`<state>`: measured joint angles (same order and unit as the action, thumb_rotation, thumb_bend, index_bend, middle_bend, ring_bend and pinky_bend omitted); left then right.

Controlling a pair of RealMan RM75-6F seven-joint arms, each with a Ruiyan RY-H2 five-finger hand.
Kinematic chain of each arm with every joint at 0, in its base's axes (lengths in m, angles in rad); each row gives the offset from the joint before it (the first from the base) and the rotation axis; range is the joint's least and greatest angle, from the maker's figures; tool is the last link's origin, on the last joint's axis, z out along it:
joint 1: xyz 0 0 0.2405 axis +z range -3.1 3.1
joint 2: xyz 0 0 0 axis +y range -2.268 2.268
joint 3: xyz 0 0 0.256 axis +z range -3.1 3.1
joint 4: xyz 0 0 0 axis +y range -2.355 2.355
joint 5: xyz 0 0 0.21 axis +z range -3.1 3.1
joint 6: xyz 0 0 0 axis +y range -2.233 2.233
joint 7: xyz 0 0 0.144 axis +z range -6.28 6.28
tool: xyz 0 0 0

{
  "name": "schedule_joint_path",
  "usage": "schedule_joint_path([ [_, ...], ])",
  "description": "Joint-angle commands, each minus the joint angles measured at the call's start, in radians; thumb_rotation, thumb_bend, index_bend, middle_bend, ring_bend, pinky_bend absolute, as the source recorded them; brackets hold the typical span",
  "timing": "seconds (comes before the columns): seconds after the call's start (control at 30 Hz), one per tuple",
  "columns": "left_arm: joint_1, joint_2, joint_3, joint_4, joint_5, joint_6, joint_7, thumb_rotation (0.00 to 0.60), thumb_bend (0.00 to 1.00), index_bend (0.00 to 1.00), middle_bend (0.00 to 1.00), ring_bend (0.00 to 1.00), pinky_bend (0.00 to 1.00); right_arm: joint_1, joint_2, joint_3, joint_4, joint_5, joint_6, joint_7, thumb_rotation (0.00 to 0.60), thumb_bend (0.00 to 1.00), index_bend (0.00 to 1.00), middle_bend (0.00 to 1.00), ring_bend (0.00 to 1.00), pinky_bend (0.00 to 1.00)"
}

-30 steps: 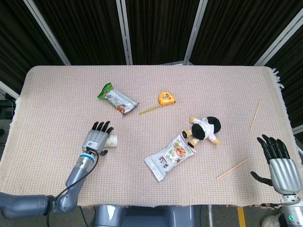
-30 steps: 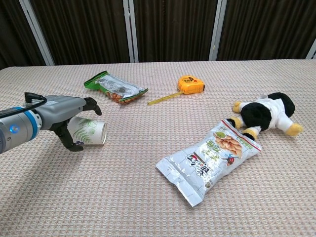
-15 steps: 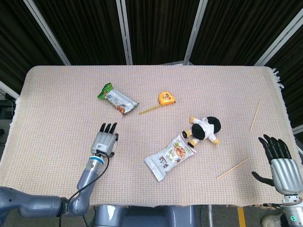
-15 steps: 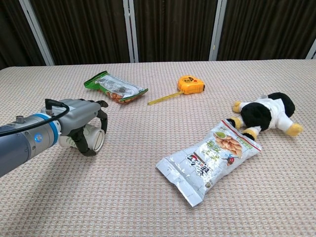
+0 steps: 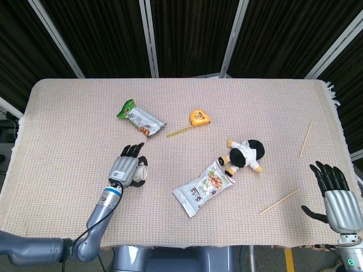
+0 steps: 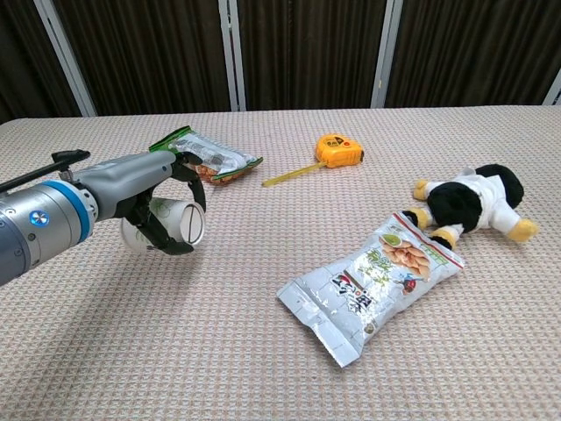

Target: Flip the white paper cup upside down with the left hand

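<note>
The left robot hand (image 6: 162, 209) grips the white paper cup (image 6: 166, 224), lying on its side just above the worktop (image 6: 263, 368), with its round end toward 3 o'clock. The cup sits at about 8 o'clock on the worktop in the head view. It looks light and thin, so a hard squeeze could crush it. Holding its middle wall softly seems best. The right robot hand (image 5: 334, 195) is empty, fingers spread.

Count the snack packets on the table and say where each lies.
2. A green-ended packet lies at the back left, beyond the left hand. A silver nut packet lies near the front centre, beside the plush toy.
</note>
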<state>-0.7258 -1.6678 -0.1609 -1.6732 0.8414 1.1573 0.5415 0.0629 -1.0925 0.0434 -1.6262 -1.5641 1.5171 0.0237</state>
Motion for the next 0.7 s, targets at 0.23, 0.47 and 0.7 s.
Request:
schedule_joint_path([
  [0.23,0.123,-0.018,0.017,0.198,0.369,-0.195,-0.762,0.600,0.17,0.50,0.00,0.00,0.00,0.002,-0.004,0.000,0.001,0.001,-0.004,-0.008,0.600,0.01,0.00,0.00,0.00,0.00],
  [0.47,0.141,-0.014,0.037,0.276,0.456,-0.188,-0.900,0.600,0.17,0.50,0.00,0.00,0.00,0.003,-0.005,-0.001,0.000,0.000,-0.007,-0.015,0.600,0.01,0.00,0.00,0.00,0.00],
  [0.7,0.155,0.003,0.064,0.332,0.496,-0.199,-0.987,0.600,0.17,0.50,0.00,0.00,0.00,0.003,-0.003,-0.006,-0.001,-0.008,-0.009,-0.021,0.600,0.01,0.00,0.00,0.00,0.00],
])
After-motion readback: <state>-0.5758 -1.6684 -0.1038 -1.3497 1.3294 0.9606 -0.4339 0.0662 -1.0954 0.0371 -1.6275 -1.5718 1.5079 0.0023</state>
